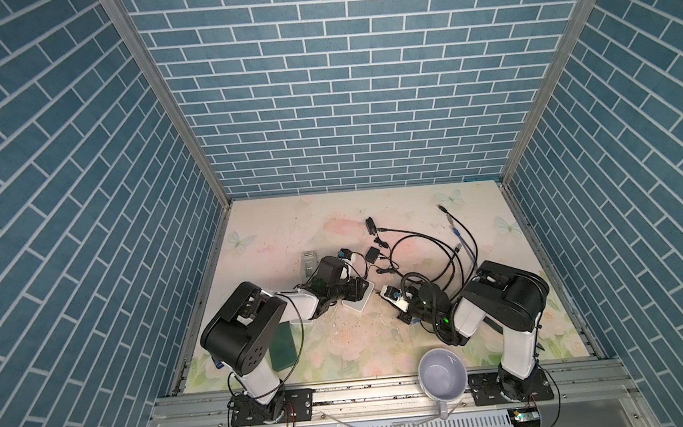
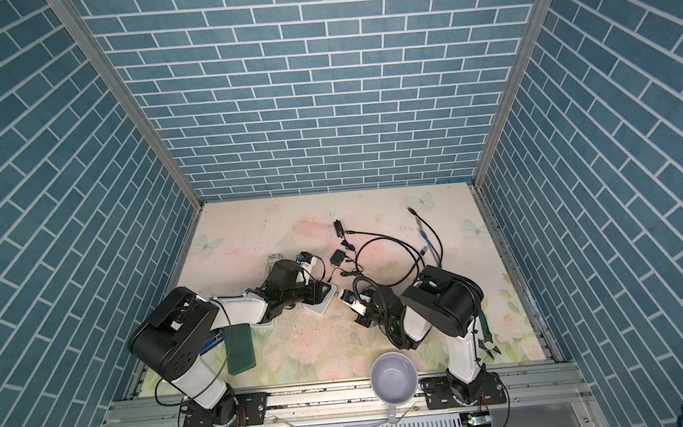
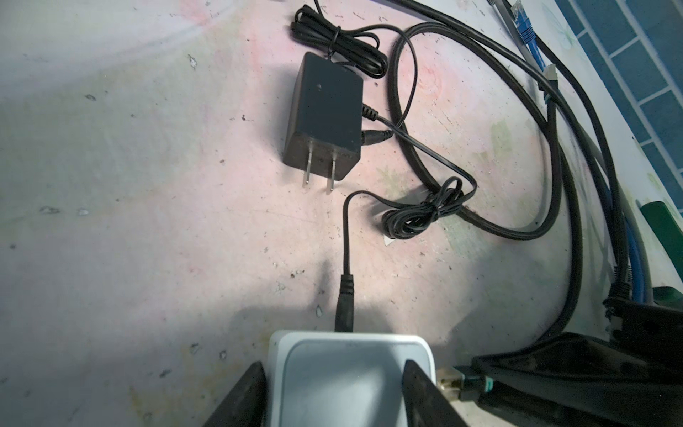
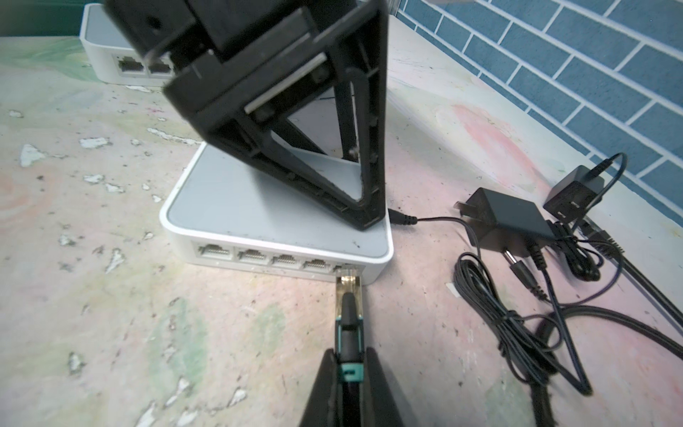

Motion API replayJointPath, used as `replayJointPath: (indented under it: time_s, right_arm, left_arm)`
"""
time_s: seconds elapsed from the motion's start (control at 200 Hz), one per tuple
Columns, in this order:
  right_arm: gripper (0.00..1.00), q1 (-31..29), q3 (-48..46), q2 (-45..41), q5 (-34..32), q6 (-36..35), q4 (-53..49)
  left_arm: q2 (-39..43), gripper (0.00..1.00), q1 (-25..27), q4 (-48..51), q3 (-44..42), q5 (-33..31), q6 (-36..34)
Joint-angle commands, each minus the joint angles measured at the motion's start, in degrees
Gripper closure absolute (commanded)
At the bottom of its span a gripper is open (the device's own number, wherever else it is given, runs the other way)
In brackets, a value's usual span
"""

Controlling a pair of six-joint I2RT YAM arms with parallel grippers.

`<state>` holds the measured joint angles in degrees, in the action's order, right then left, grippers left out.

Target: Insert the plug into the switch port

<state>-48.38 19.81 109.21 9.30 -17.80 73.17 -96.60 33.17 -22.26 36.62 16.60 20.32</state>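
White switches [image 4: 258, 207] [image 4: 97, 55], two; black adapters [image 4: 513, 218] [image 4: 573, 196], two; plug [image 4: 349, 284], one.

A pale lavender ceramic mug [image 1: 443, 375] sits at the front, a dark green rectangular block [image 1: 285, 346] lies left, and a black two-pronged power adapter [image 3: 325, 114] rests beside a tied black cord bundle [image 3: 343, 46].

The clear plastic network plug [image 4: 349, 286], black-booted with a teal band, is held in my right gripper, its tip at the end port [image 4: 344, 267] of the flat white plastic switch [image 4: 258, 207].
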Motion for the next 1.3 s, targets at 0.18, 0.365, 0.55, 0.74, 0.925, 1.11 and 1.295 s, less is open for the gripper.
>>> replayJointPath:
  time_s: [0.18, 0.365, 0.55, 0.74, 0.925, 1.11, 1.295]
  right_arm:
    - [1.0, -0.86, 4.34, 1.38, -2.14, 3.56, 2.14]
    - [1.0, -0.87, 5.47, 0.12, -0.08, 3.96, 0.39]
    - [1.0, -0.91, 7.57, -2.11, 3.6, 4.48, -4.03]
    - [1.0, -0.83, 8.96, -2.56, 3.98, 6.09, -3.43]
    - [1.0, -0.9, 9.98, -3.73, 2.64, 8.79, -4.06]
    - [1.0, -0.82, 10.44, -6.03, 2.01, 8.84, -6.89]
    - [1.0, -0.8, 11.34, -6.9, 2.6, 9.84, -7.41]
  left_arm:
    - [-2.28, 0.41, 0.16, 1.67, -1.07, 2.45, 0.07]
    - [-2.4, 0.42, 0.23, 0.48, -1.73, 3.45, 0.09]
    - [-2.43, 0.42, 0.24, -0.68, -2.17, 4.38, 0.43]
    - [-2.6, 0.43, 0.28, -1.32, -2.36, 5.15, 0.64]
    - [-2.02, 0.43, 0.23, -2.04, -3.31, 5.18, 0.25]
    - [-2.14, 0.43, 0.3, -0.33, -3.28, 4.52, -1.31]
    - [-2.33, 0.43, 0.32, 0.37, -2.9, 4.78, -2.04]
